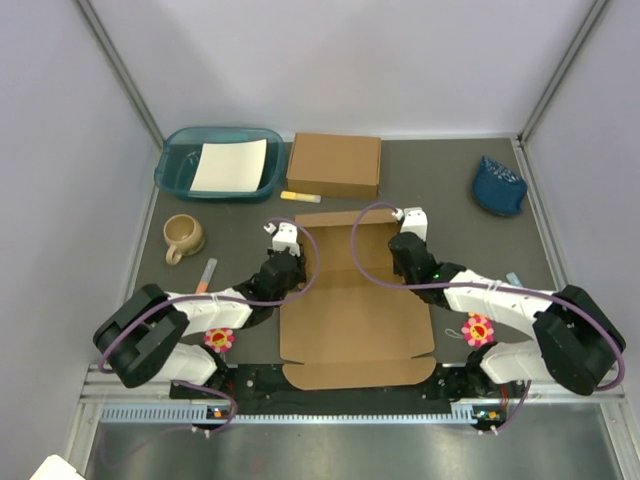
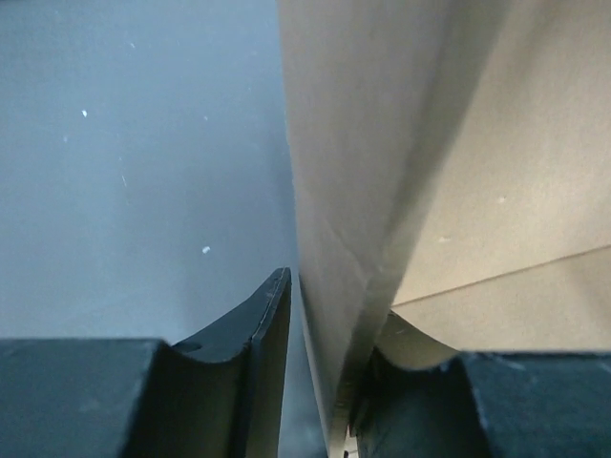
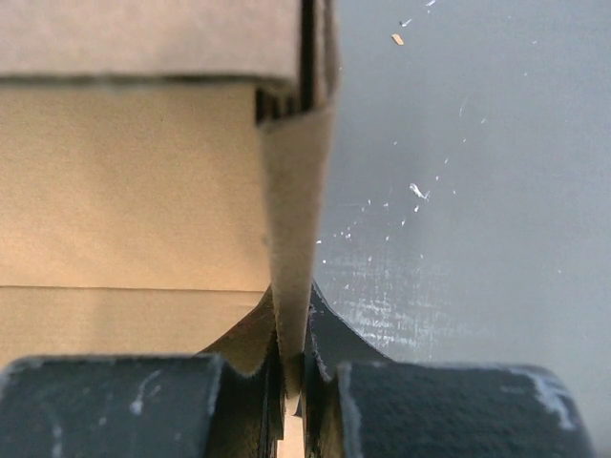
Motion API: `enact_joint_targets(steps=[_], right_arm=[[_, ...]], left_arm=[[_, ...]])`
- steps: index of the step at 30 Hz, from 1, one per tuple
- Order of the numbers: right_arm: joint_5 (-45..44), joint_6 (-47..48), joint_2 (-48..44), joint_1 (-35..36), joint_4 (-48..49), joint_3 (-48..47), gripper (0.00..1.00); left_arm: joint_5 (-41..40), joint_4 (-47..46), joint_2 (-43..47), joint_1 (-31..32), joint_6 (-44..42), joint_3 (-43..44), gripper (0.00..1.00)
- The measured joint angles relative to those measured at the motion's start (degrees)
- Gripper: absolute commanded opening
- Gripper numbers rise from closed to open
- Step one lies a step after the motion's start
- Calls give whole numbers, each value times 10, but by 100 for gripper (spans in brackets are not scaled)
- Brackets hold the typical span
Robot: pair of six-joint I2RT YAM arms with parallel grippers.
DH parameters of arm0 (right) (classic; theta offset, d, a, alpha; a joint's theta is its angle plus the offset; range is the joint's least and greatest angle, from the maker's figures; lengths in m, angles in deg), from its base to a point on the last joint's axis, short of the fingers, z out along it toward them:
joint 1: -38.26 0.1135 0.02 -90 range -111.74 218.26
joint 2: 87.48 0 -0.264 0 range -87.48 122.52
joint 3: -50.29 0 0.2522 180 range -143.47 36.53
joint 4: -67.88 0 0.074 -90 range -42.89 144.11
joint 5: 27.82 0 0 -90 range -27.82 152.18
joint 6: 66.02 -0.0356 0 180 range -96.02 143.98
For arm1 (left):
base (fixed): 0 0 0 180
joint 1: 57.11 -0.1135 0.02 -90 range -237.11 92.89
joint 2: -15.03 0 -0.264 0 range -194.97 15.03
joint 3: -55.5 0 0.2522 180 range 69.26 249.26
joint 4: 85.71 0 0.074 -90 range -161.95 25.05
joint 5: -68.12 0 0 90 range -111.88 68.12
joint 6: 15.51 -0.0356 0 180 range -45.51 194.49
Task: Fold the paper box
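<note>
- Paper box (image 1: pixel 355 320) lies mid-table betw. both arms. Near flap by the bases, far edge near closed brown box (image 1: pixel 335 165).
- Step in hand, by the look of it: standing up the two long side walls.
- R gripper (image 3: pixel 291 334): clamped tight on right side wall (image 3: pixel 291 191), card looks doubled betw. the fingers.
- L gripper (image 2: pixel 329 320): straddles left side wall (image 2: pixel 353 191). Sliver of gap at outer finger (image 2: pixel 272 315), inner one against card, so loose, not pinching.
- To do it well: get L grip firm before any pull, else wall prob slips out.
- Raise both sides together, same height, else base panel twists.
- Bend on the score line only. Pivot wrists about the crease, no drag across table (image 1: pixel 470 260).
- Hold walls vertical till end flaps tuck. Card prob springy, likely to flop back if let go early.
- Mind cables (image 1: pixel 355 245) draped over the sheet: snag risk.
</note>
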Motion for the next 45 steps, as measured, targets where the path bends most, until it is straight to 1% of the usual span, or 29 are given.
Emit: enact_joint_targets(steps=[1, 2, 3, 13, 14, 15, 16, 18, 19, 21, 22, 26, 27, 29, 30, 31, 32, 33, 38, 45], right_arm=[[1, -1, -2, 0, -1, 1, 0], [2, -1, -2, 0, 0, 1, 0], [2, -2, -3, 0, 0, 3, 0], [13, -7, -21, 4, 27, 26, 0], [14, -6, -24, 4, 32, 31, 5], [14, -3, -27, 4, 39, 35, 13], [14, -2, -28, 4, 43, 36, 29], [19, -1, -28, 4, 53, 37, 39], [22, 0, -29, 4, 54, 37, 46], [31, 1, -36, 4, 53, 37, 53], [37, 2, -43, 4, 53, 37, 58], [70, 6, -89, 4, 45, 37, 64], [80, 8, -104, 4, 40, 37, 66], [101, 13, -139, 4, 30, 37, 68], [110, 17, -160, 4, 24, 37, 73], [119, 20, -183, 4, 18, 37, 85], [129, 24, -205, 4, 13, 37, 94], [137, 28, -227, 4, 10, 38, 97], [151, 42, -318, 4, -23, 38, 98], [129, 19, -368, -2, -35, 37, 98]], left_arm=[[5, -1, 0, 0, 3, -6, 13], [9, -1, 0, 0, 6, -9, 5], [11, -2, 1, 0, 7, -12, 0], [-1, -43, 1, 0, 5, -34, 0], [-1, -54, 0, 0, 3, -38, 0], [-4, -66, -3, 0, 1, -41, 0], [-6, -82, -9, 1, -4, -45, 0], [-16, -129, -29, 1, -10, -51, 1], [-16, -139, -33, 0, -14, -52, 2], [-25, -171, -50, 0, -19, -55, 3], [-29, -189, -59, 0, -22, -55, 3], [-46, -258, -91, 0, -34, -55, 3], [-50, -276, -99, 0, -38, -54, 3], [-61, -304, -116, 1, -46, -53, 4], [-68, -314, -122, 1, -50, -52, 4], [-72, -320, -126, 1, -53, -51, 3], [-77, -327, -131, 1, -57, -49, 4], [-83, -332, -135, 1, -60, -46, 4], [-108, -341, -147, 3, -78, -21, 5], [-124, -368, -171, 7, -117, 2, 4]])
